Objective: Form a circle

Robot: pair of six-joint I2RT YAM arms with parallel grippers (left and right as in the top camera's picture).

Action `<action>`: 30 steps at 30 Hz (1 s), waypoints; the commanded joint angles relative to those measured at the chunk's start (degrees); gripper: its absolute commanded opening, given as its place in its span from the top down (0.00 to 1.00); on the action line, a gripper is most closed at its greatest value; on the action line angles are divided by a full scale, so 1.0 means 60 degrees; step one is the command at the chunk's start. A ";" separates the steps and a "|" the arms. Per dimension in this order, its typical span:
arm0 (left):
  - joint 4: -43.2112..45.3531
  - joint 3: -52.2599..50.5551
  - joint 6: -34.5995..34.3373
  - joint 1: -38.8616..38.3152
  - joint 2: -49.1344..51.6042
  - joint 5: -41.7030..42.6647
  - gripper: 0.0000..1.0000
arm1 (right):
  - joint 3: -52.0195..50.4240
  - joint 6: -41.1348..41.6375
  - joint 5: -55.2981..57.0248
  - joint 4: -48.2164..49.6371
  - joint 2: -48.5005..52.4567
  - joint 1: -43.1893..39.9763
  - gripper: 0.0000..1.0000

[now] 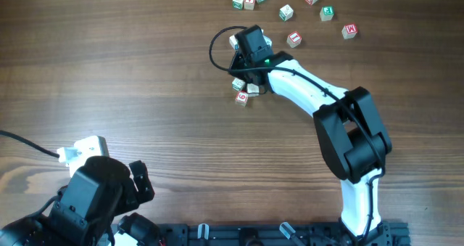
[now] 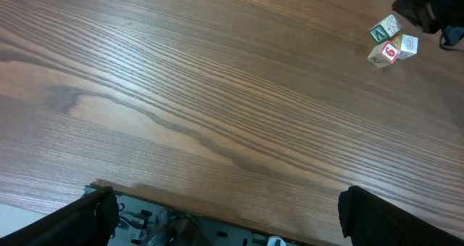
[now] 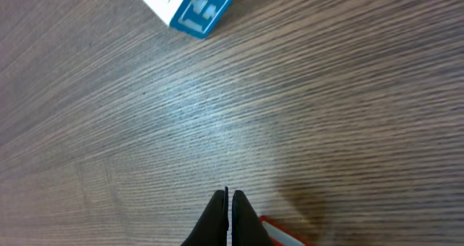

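No circle shows on the table. Three small whitish letter cubes (image 1: 245, 90) with red and green markings lie in a tight clump at the centre, also seen as the clump (image 2: 391, 43) in the left wrist view. My right gripper (image 1: 241, 68) is shut with nothing in it, low over the wood just beside the clump. Its right wrist view has the closed tips (image 3: 230, 217) next to a red-edged cube (image 3: 286, 235), with a blue-lettered cube (image 3: 188, 6) farther ahead. My left gripper (image 2: 232, 217) stands open and empty at the near left edge.
Several more letter cubes (image 1: 286, 12) are scattered across the far side of the table, and two lie close by the right wrist (image 1: 233, 39). A black rail (image 1: 290, 235) runs along the near edge. The right arm (image 1: 348, 130) crosses the right half.
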 commanded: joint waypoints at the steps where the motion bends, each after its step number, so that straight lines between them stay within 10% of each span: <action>1: -0.0004 -0.0018 -0.0120 0.0044 -0.0018 0.0011 0.00 | 0.0226 0.0080 0.0226 -0.0084 0.0240 -0.0036 0.95; 30: -0.0004 -0.0018 -0.0120 0.0044 -0.0018 0.0011 0.00 | 0.0244 0.0080 -0.0102 -0.0514 0.0240 -0.0036 0.96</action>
